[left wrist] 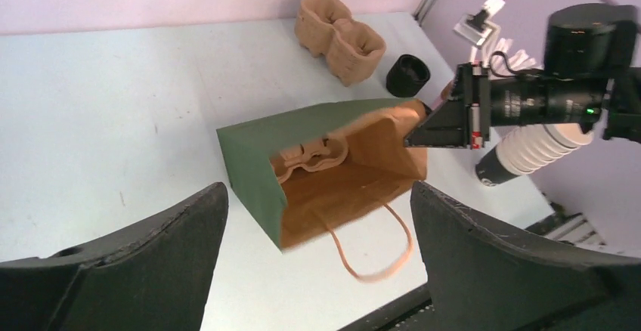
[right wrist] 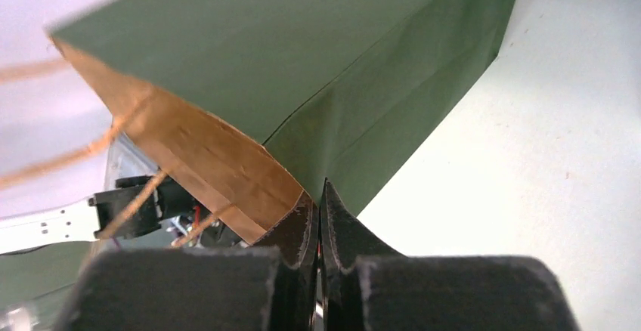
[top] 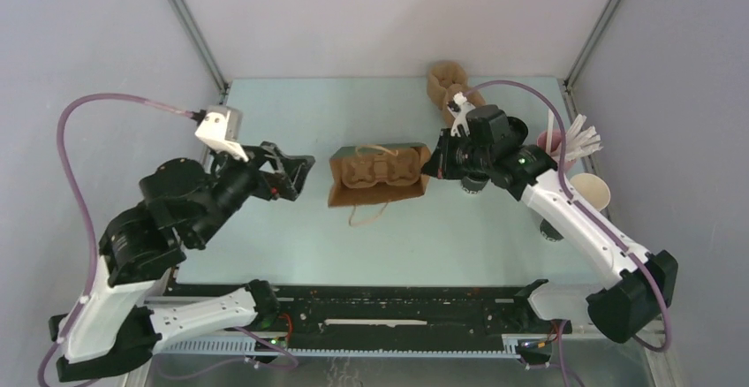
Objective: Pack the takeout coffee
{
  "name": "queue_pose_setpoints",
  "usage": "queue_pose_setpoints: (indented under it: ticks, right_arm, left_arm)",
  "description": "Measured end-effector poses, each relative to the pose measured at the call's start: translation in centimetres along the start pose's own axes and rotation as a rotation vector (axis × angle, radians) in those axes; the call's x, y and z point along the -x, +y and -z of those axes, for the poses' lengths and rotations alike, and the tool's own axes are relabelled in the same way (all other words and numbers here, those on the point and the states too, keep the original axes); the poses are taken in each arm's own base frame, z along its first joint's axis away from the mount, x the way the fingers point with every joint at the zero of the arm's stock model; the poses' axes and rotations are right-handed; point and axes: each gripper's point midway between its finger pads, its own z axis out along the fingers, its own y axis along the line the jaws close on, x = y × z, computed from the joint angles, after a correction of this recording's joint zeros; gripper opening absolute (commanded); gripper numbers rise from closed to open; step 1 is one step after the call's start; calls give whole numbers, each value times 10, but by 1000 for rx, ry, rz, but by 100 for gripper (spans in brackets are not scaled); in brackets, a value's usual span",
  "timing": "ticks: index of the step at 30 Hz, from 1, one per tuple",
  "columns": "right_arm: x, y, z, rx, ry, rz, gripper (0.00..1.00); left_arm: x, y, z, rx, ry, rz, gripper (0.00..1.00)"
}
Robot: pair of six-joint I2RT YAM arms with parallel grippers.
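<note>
A green paper bag (top: 378,175) with a brown inside lies mid-table, its mouth gaping toward the near side. A pulp cup carrier (left wrist: 310,153) sits inside it, and one handle (left wrist: 378,252) trails on the table. My right gripper (right wrist: 321,191) is shut on the right corner of the bag's rim (left wrist: 419,123). My left gripper (top: 298,173) hangs open just left of the bag with nothing between its fingers (left wrist: 174,233). In the left wrist view the takeout coffee (left wrist: 408,74), a small cup with a black top, stands behind the bag near the right arm.
Another pulp carrier (top: 449,85) stands at the back edge. A pink cup of white straws (top: 565,144) and a stack of lidless paper cups (top: 587,194) standing upright are at the right wall. A black rail (top: 380,309) runs along the near edge.
</note>
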Motion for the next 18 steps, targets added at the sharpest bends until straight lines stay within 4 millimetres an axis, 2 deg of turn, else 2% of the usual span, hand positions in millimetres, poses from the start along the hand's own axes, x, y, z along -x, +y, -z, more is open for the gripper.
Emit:
queue_pose_setpoints:
  ticks: [3,8,12,18]
  right_arm:
    - [-3,-1,-2,11,68,-64,3]
    - [-9,6,4,62,145,-146,3]
    - [2,15,10,118,175,-191,3]
    - [15,17,17,178,206,-255,3]
  left_arm:
    - [-1,3,8,-12,-1,34,97]
    - [-36,3,-5,17,141,1,98]
    - [-62,9,-18,72,236,2,95]
    - [-101,26,-38,141,359,48,91]
